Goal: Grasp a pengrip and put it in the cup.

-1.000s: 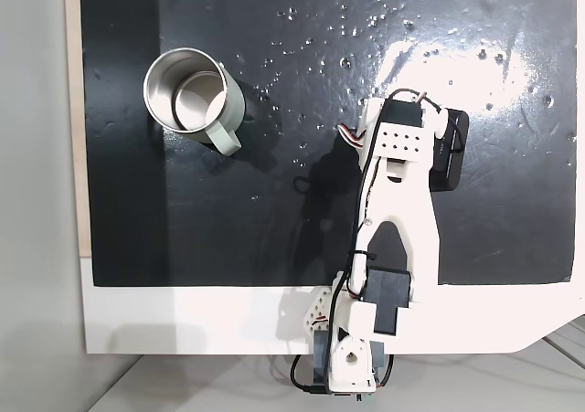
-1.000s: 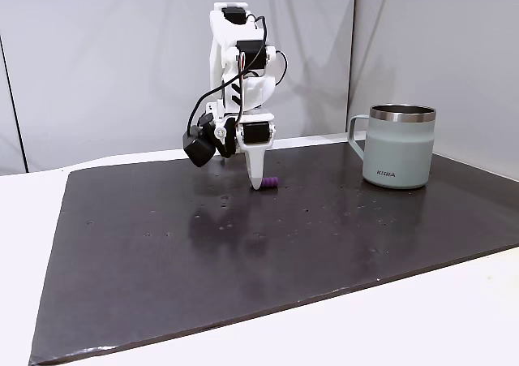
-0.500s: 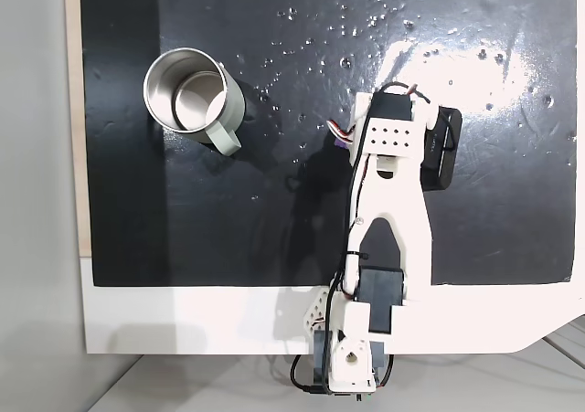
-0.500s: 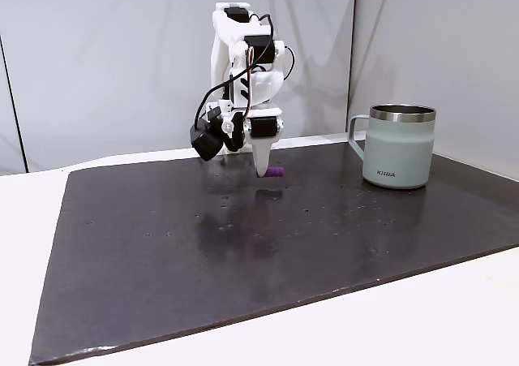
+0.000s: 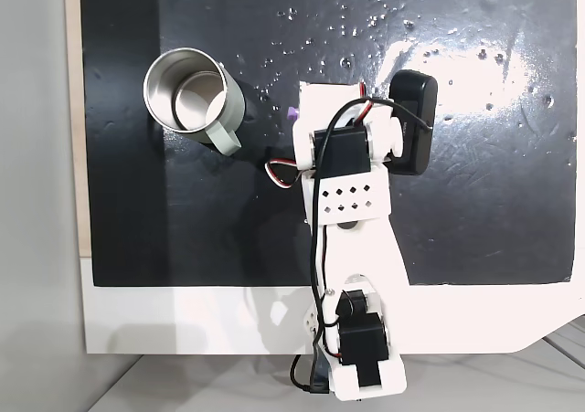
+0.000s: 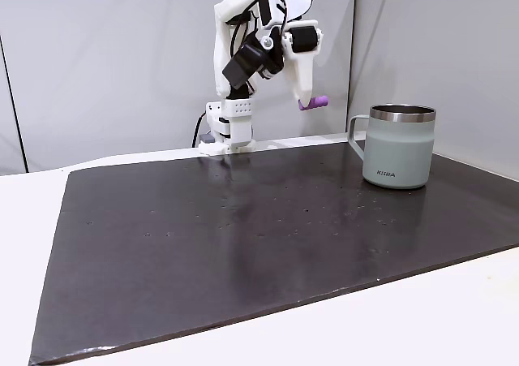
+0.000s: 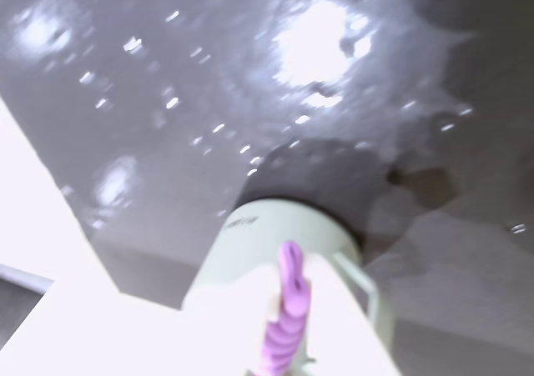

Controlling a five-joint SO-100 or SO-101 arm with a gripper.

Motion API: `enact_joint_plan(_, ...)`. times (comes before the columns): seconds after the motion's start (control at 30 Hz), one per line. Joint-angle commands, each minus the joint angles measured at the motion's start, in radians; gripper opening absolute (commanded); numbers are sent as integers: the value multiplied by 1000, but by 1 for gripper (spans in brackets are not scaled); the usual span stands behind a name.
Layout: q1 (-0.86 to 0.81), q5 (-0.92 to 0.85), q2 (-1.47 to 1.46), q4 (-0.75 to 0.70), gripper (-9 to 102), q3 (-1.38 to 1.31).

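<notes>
White two-finger hand grips tiny purple ribbed pengrip (raised high), just beside pale green handled cup on the dark worktop.

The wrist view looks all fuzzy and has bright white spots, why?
In the wrist view the mat throws back glare in white blotches, and the purple pengrip and cup look soft, blurred. In a fixed view the same mat shines white too.
</notes>
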State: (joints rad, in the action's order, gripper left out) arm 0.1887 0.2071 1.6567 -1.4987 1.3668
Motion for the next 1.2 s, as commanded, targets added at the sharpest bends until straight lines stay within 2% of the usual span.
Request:
enact_joint_plan(0.0,34,15,-15,-3,0,-156)
enact_joint_plan(0.4,229,55,-305,-6,0,-601)
enact_joint_plan(0.67,348,-46,-331,-6,0,-623)
enact_joint_plan(1.0,351,-66,-350,-14,0,-635)
enact_joint_plan(1.1,347,-51,-350,-32,7,-638)
enact_joint_plan(1.17,345,-49,-350,-41,17,-638)
